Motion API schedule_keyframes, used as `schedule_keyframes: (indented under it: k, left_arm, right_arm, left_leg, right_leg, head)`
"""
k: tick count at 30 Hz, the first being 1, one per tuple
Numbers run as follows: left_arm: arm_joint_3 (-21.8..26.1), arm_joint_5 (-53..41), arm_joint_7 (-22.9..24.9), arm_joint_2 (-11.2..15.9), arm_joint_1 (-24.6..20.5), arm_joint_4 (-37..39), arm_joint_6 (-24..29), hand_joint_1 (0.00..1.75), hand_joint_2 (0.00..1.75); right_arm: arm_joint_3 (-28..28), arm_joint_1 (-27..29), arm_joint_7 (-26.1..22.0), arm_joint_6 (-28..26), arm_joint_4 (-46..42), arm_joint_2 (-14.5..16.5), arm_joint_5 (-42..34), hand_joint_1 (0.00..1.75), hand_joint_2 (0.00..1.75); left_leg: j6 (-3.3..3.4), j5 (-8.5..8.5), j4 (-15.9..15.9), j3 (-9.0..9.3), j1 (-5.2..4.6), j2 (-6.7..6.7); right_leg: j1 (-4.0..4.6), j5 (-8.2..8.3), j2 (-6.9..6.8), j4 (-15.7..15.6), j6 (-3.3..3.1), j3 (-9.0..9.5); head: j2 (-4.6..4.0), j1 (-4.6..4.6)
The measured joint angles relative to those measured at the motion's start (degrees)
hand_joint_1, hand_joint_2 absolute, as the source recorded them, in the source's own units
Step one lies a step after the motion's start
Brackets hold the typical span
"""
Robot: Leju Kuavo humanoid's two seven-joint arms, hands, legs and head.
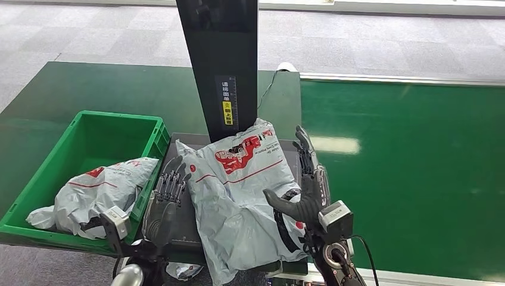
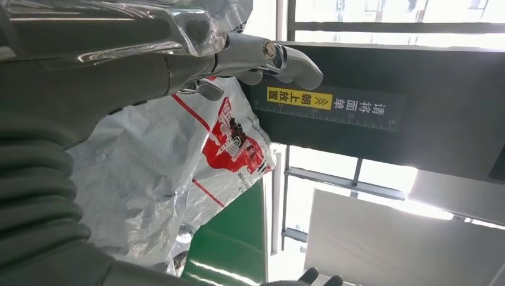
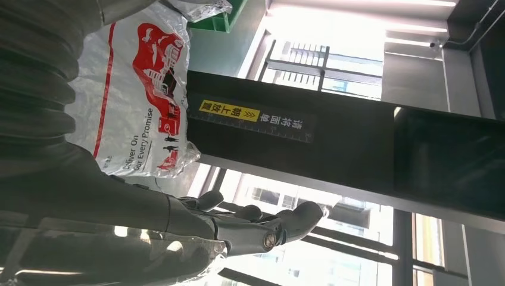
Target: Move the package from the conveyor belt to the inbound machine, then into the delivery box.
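Now the package (image 1: 238, 196) lies on the inbound machine (image 1: 217, 65), left hand (image 1: 165, 199) and right hand (image 1: 306, 187) flanking it, fingers spread, grasping nothing. Lifted unevenly, the slack bag (overhanging the machine's near edge) could slip before reaching the delivery box (image 1: 89, 128) beside the machine.

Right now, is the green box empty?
No. The green box already holds one grey package, lying against its near wall.

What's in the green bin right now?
The green bin holds one grey package with red print, slumped against its near right wall. Bare green floor shows toward the far side. Anything under that package is covered, so I cannot tell.
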Motion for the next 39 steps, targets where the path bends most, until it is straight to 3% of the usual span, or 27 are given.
schedule_keyframes:
  k: [11, 18, 24, 30, 34, 39]
  left_arm:
    - [0.1, -1.1, -0.9, -0.5, 0.4, -0.7, -0.6, 0.00, 1.75]
    - [-4.3, -12.1, -5.8, -1.2, 1.9, -5.8, -2.3, 0.00, 1.75]
    - [-12.2, -37.3, 1.6, -0.7, -0.5, -4.1, 6.9, 0.00, 1.75]
    - [-17.2, -54.2, 7.8, -0.5, -3.0, 0.9, 11.7, 0.00, 1.75]
    - [-19.2, -60.7, 10.7, -0.5, -4.4, 3.3, 12.5, 0.00, 1.75]
    - [-20.9, -65.2, 12.6, -0.8, -7.3, 7.8, 8.6, 0.00, 1.75]
  right_arm:
    - [-1.9, 2.2, -0.1, -0.6, -2.8, 1.0, 0.3, 0.00, 1.75]
    - [-3.0, 5.9, 1.9, -3.1, -5.4, 2.5, 7.2, 0.00, 1.75]
    - [-4.4, 6.1, 4.0, -4.4, -5.9, 3.5, 8.8, 0.00, 1.75]
    - [-7.9, 7.3, 4.1, -1.3, -8.1, 4.1, 8.6, 0.00, 1.75]
    - [-10.5, 7.3, 4.0, 1.0, -8.2, 4.9, 9.5, 0.00, 1.75]
    - [-13.9, 7.3, 4.1, 0.4, -8.8, 6.3, 12.5, 0.00, 1.75]
  left_leg:
    - [0.00, 0.01, 0.0, 0.02, 0.00, -0.01]
    - [0.01, -0.02, 0.0, -0.03, -0.01, -0.01]
    - [0.01, 0.00, 0.0, 0.04, -0.02, -0.01]
    - [0.01, 0.00, 0.0, 0.03, -0.02, 0.01]
    - [0.02, 0.00, 0.0, -0.01, -0.02, -0.01]
    - [0.02, 0.00, 0.0, 0.03, -0.02, -0.01]
  right_leg:
    - [0.00, 0.00, 0.00, 0.0, 0.00, 0.00]
    - [-0.01, -0.02, -0.01, 0.0, 0.02, -0.03]
    - [-0.03, 0.01, 0.00, 0.0, 0.02, 0.02]
    - [-0.03, 0.01, 0.01, 0.0, 0.02, 0.01]
    - [-0.03, 0.01, 0.00, 0.0, 0.02, 0.00]
    - [-0.03, 0.01, 0.00, 0.0, 0.02, 0.01]
  head:
    - [0.00, -0.01]
    - [0.00, 0.00]
    - [0.00, -0.01]
    - [0.00, -0.01]
    - [0.00, -0.01]
    - [0.00, -0.01]
